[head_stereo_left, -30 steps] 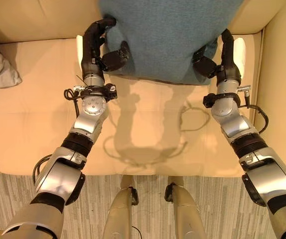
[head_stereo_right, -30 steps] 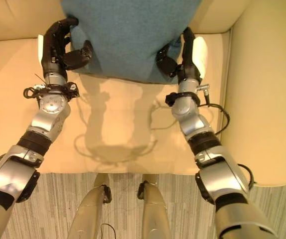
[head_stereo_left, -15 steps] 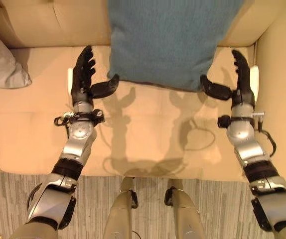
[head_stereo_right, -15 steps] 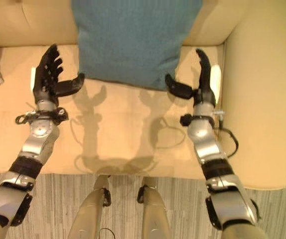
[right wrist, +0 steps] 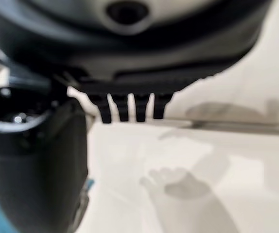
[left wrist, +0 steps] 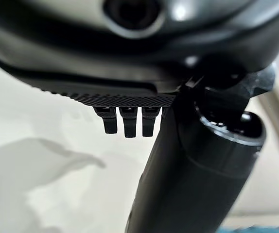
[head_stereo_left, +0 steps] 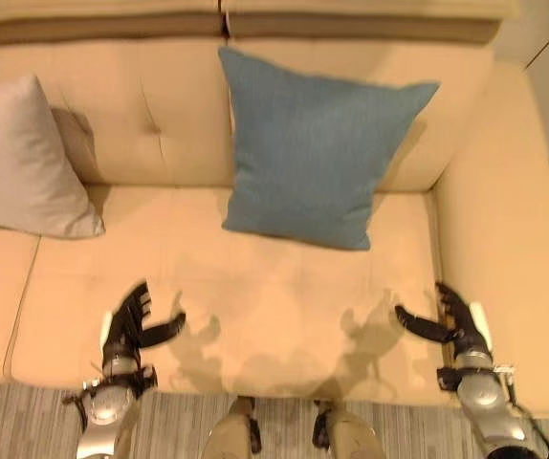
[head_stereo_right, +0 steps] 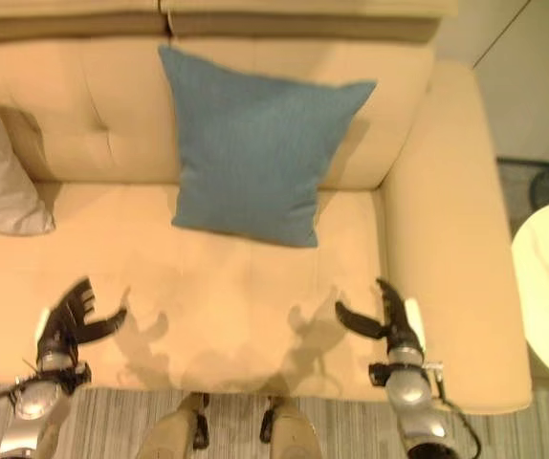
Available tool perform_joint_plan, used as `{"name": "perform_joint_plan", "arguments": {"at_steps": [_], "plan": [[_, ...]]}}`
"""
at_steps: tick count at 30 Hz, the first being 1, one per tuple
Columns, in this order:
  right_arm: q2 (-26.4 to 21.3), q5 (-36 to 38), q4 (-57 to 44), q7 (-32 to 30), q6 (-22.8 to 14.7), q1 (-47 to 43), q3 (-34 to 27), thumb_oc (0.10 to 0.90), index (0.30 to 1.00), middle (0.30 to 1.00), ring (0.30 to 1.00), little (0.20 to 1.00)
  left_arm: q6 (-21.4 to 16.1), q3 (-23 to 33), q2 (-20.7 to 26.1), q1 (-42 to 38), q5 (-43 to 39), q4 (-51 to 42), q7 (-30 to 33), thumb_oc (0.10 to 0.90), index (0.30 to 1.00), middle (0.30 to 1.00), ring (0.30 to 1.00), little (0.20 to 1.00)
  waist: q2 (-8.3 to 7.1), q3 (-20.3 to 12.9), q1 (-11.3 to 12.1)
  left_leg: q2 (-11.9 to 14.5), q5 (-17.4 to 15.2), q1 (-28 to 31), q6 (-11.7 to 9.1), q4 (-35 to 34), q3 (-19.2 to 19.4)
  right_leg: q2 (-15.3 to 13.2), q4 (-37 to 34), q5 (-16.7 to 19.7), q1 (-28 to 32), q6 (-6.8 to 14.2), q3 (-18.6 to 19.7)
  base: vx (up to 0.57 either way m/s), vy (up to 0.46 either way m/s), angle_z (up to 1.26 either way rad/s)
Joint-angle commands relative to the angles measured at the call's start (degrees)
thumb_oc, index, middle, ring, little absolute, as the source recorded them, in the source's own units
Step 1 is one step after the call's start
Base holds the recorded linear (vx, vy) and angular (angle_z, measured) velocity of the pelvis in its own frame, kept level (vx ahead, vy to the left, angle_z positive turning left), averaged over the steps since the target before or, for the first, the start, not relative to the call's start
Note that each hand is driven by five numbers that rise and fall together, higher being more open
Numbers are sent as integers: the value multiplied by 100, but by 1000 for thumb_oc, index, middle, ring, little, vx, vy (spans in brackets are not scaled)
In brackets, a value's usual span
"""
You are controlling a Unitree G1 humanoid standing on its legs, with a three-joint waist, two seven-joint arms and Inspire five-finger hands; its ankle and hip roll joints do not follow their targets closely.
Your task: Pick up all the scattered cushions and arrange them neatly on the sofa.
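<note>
Cushion in blue [head_stereo_left: 315, 148] leans upright against the backrest of the sofa [head_stereo_left: 255, 306], its lower edge on the seat; a grey cushion [head_stereo_left: 21, 158] leans further to the left. Near the seat's front edge the left robot hand [head_stereo_left: 131, 325] and right robot hand [head_stereo_left: 451, 320] hover empty, fingers spread. Left wrist view: straight fingers [left wrist: 125, 124] above the pale seat. Right wrist view: straight fingers [right wrist: 130, 109] over the seat, holding nothing

Both hands released blue cushion [head_stereo_left: 318, 148], apparently withdrawn.
</note>
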Motion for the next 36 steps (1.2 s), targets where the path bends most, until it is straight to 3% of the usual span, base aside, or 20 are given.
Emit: {"name": "perform_joint_plan", "arguments": {"at_steps": [1, 10, 15, 16, 17, 19, 22, 25, 29, 33, 36], "plan": [[-131, -187, -61, 106, -323, 1, 50, 800, 900, 900, 900, 900, -122, -3, 23, -190, 405, 386, -140, 800, 900, 900, 900, 900, -130, -762, 129, -32, -181, 85, -156, 15, 164, -56, 53, -654, 423, 376, -264, 17, -40, 1], [364, -262, 1563, 331, -242, 11, 598, 800, 900, 900, 900, 900, 185, -156, -454, -310, 1186, 2923, -101, 800, 900, 900, 900, 900, -199, -658, 140, 114, -189, 662, -195, 41, 145, 189, 53, -965, 1008, 206, -202, 21, -81, 5], [395, -251, 1989, 272, -195, -175, 714, 800, 900, 900, 900, 900, 189, -274, -447, -495, 1249, 2993, -46, 800, 900, 900, 900, 900, -223, -444, 166, 201, -182, 226, -252, 620, 117, 167, 53, -1004, 951, 156, -241, -181, -60, 15], [400, -247, 2354, 220, -121, -349, 774, 800, 900, 900, 900, 900, 198, -343, -497, -647, 1223, 3045, -47, 800, 900, 900, 900, 900, -331, -326, 184, 136, -634, 68, -207, 1273, 124, 14, 53, -862, 847, 135, -283, -240, -25, 24], [401, -247, 2355, 220, -121, -352, 774, 800, 900, 900, 900, 900, 198, -342, -496, -650, 1223, 3046, -47, 800, 900, 900, 900, 900, -335, -340, 177, 129, -621, 46, -203, 1269, 119, 8, 53, -855, 827, 136, -289, -300, -25, 20], [408, -229, 2589, 215, -77, -407, 733, 800, 900, 900, 900, 900, 211, -343, -563, -701, 1209, 3137, -51, 800, 900, 900, 900, 900, -391, -343, 132, -33, -1097, 292, -153, 1750, 24, -108, 53, -649, 738, 149, -324, -148, 34, -1], [437, -212, 2701, 230, -61, -426, 693, 800, 900, 900, 900, 900, 218, -353, -629, -732, 1182, 3168, -74, 800, 900, 900, 900, 900, -374, -424, 51, -137, -1289, 594, -154, 1702, -38, -146, 53, -509, 610, 182, -359, -116, 89, -2], [499, -232, 2972, 197, 38, -530, 646, 800, 900, 900, 900, 900, 210, -461, -690, -845, 1197, 3094, 5, 800, 900, 900, 900, 900, -312, -493, -96, -391, -1603, 1022, -17, 1058, -294, -207, 53, -196, 254, 305, -369, -126, 129, 17], [519, -347, 3146, 180, 124, -645, 697, 800, 900, 900, 900, 900, 230, -468, -676, -945, 1216, 3157, 34, 800, 900, 900, 900, 900, -360, -441, -42, -629, -1551, 985, 102, 825, -604, -303, 103, 11, 35, 428, -316, -163, 135, 23], [552, -511, 3215, 209, 228, -740, 838, 800, 900, 900, 900, 900, 302, -463, -618, -984, 1318, 3329, 15, 800, 900, 900, 900, 900, -372, -272, 46, -745, -1350, 1012, 305, 543, -737, -410, 743, -59, -293, 506, -152, -178, 105, -22], [624, -467, 3275, 208, 251, -767, 893, 800, 900, 900, 900, 900, 347, -501, -532, -1057, 1375, 3433, 51, 800, 900, 900, 900, 900, -293, -196, 53, -748, -1090, 873, 462, 433, -787, -197, 1526, -538, -222, 421, 377, -241, 78, -18]]}}
